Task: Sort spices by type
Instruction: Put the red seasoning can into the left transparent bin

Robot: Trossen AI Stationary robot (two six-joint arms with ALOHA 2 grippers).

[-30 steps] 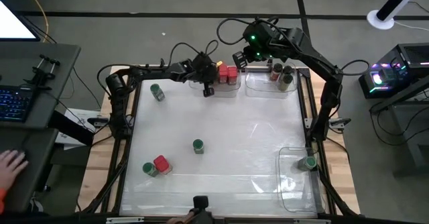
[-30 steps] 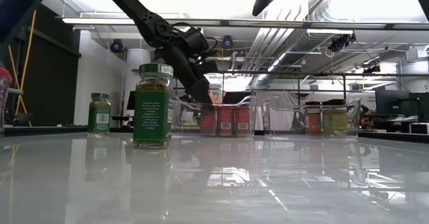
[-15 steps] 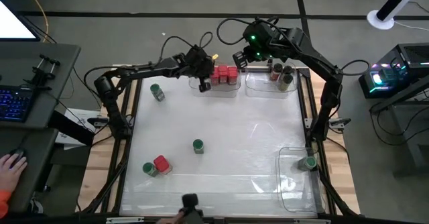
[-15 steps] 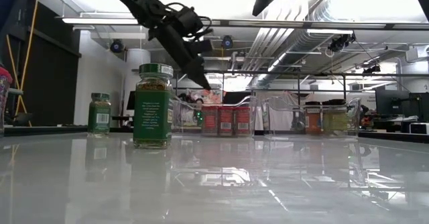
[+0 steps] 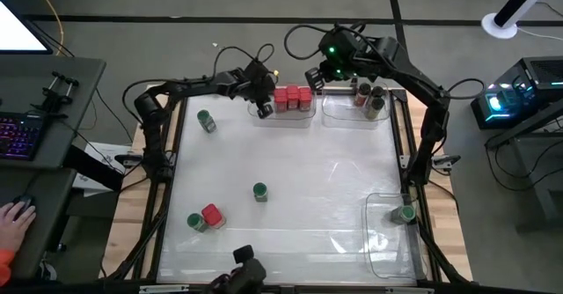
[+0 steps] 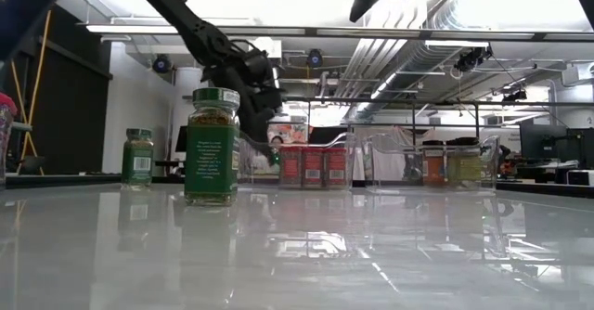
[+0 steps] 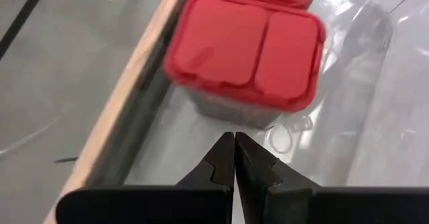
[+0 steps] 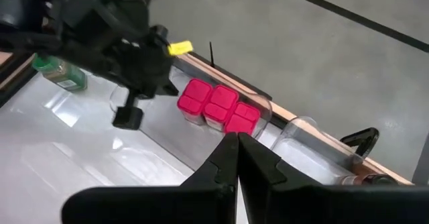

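Observation:
Three red-capped spice jars [image 5: 294, 98] [image 7: 244, 49] [image 8: 218, 107] stand in a row in a clear bin at the far edge. My left gripper [image 5: 262, 109] [image 7: 234, 140] [image 6: 269, 147] is shut and hangs over that bin's left end, just beside the leftmost red jar. My right gripper [image 5: 314, 76] [image 8: 236, 140] is shut and high above the far edge. Green-capped jars stand on the table [image 5: 206, 121] [image 5: 259, 191] [image 5: 195, 222], one beside a red-capped jar [image 5: 211, 215]. Another green-capped jar [image 5: 404, 213] sits in the near right bin. Dark-capped jars [image 5: 371, 98] are in the far right bin.
Three clear bins sit on the white table: two at the far edge [image 5: 303, 120] [image 5: 352, 120] and one at the near right corner [image 5: 387, 246]. In the low view a green-capped jar [image 6: 211, 148] stands closest. A person's hand [image 5: 13, 213] rests at a desk left of the table.
My left gripper rose out of the red-jar bin, then came down again a little farther toward the table's left, at the bin's left end. The three red-capped jars kept their places. My right arm stayed still.

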